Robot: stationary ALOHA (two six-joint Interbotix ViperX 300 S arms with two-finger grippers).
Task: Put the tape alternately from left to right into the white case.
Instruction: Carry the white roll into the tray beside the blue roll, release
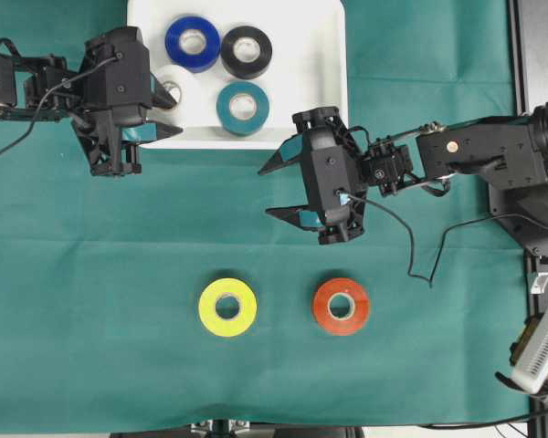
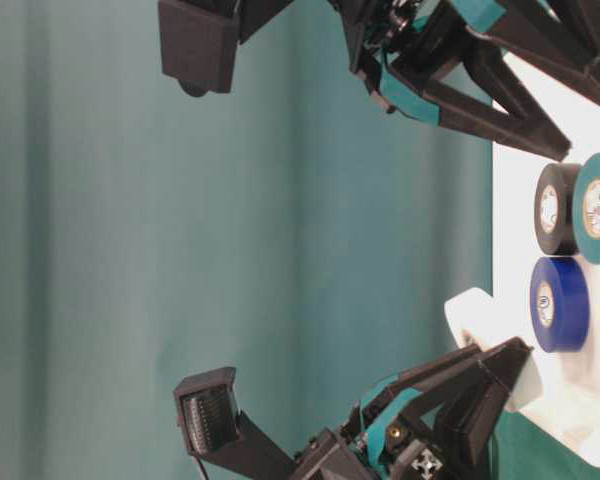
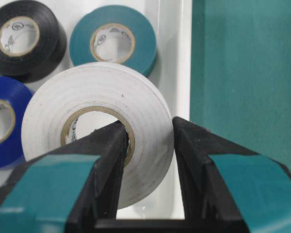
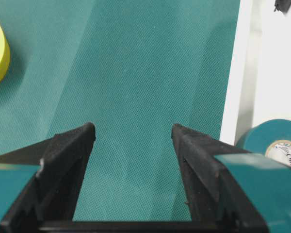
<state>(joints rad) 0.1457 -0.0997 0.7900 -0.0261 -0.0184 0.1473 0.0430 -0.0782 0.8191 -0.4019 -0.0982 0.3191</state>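
The left end effector (image 3: 145, 145) is pinching the white tape roll's (image 3: 94, 131) wall over the white case (image 1: 333, 82), risking dropping it onto the teal roll (image 3: 114, 39).

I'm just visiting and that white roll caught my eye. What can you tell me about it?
The white tape roll is glossy, with a pale cardboard core. The left gripper pinches its wall, one finger through the core and one outside. It is held over the white case, beside the blue, black and teal rolls.
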